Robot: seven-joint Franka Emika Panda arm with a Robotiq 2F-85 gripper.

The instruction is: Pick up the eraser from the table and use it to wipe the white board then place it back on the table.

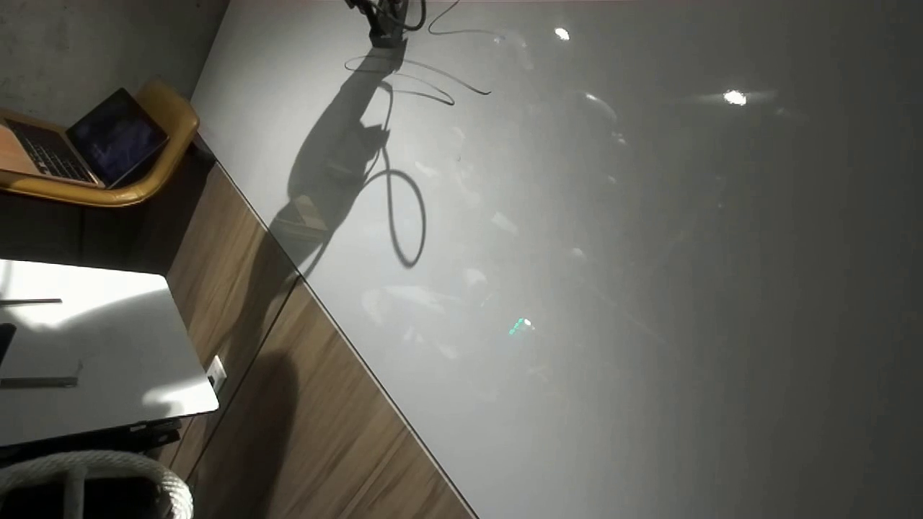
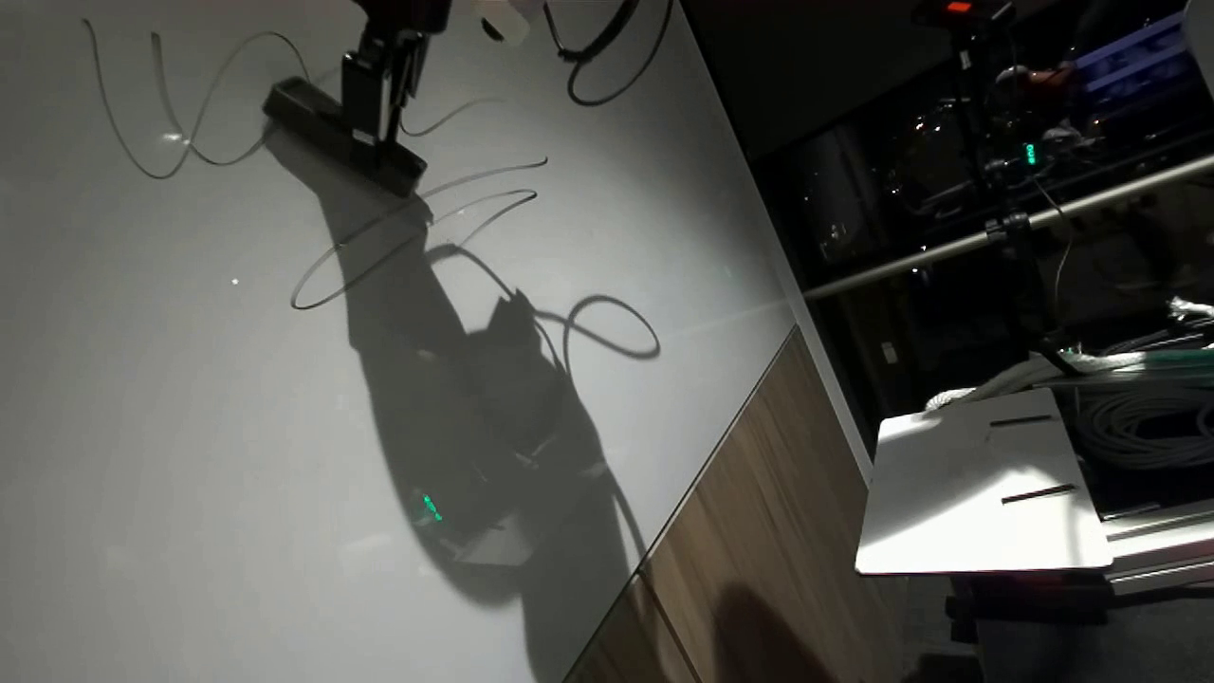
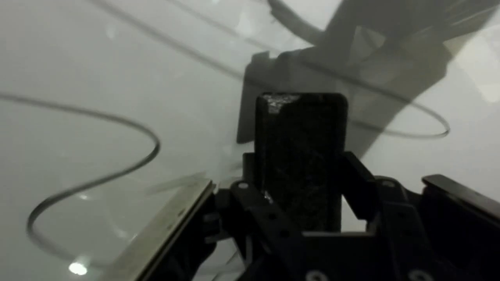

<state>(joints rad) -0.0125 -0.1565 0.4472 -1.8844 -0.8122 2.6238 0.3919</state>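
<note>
Gripper (image 3: pixel 299 171) clasps eraser (image 3: pixel 302 128)

Fingers (image 3: pixel 356 185) set partway apart pinch the eraser between them by its long sides, one dark end jutting past them in the wrist view. In an exterior view it appears to meet the white board (image 2: pixel 218 379), though dim light leaves contact uncertain.

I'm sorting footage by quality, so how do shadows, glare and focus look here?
Both exterior views: dark shadow across the white board, washed-out patches on the table; wrist view: glare spot at lower left, the eraser nearly black, curved line partly blurred.
</note>
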